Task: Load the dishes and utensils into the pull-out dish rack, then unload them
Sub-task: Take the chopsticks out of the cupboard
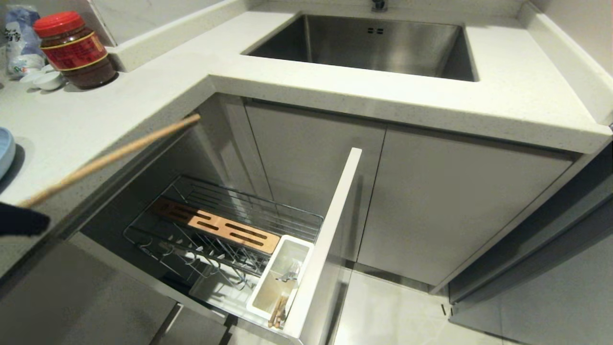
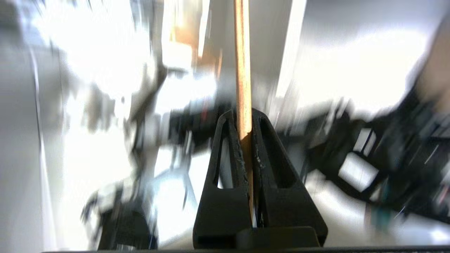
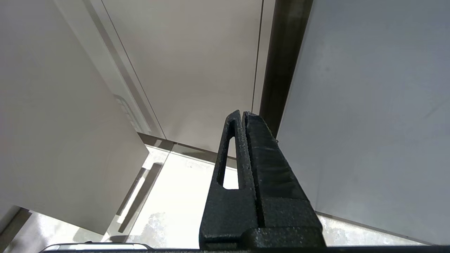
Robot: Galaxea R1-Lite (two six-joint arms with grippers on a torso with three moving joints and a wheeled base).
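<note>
Left pincer (image 2: pixel 245 121) clamped on chopstick (image 1: pixel 110 160), above bench's (image 1: pixel 143 100) front edge. Right pincer (image 3: pixel 243 116) together, parked by cabinet. Rack (image 1: pixel 225 230) pulled out; bin (image 1: pixel 280 278) holds fork, another chopstick. Plate (image 1: pixel 5 151) on bench's left edge. Loading or unloading: cannot tell.

Head view: even, soft indoor light, sharp across most of the frame. The pale speckled stone countertop (image 1: pixel 335 91) reads bright; the brushed steel sink basin (image 1: pixel 373 43) shows a dull sheen. Deep shade fills the cabinet recess behind the chrome wire pull-out rack (image 1: pixel 225 225). Straight edges bow toward the frame corners.

Left wrist view: heavy motion smear, background blown out to white glare; only the black left gripper (image 2: pixel 246 140) and the slim light-wood chopstick (image 2: pixel 242 70) hold shape.

Right wrist view: crisp, with glare off the glossy pale floor (image 3: pixel 182 203).
</note>
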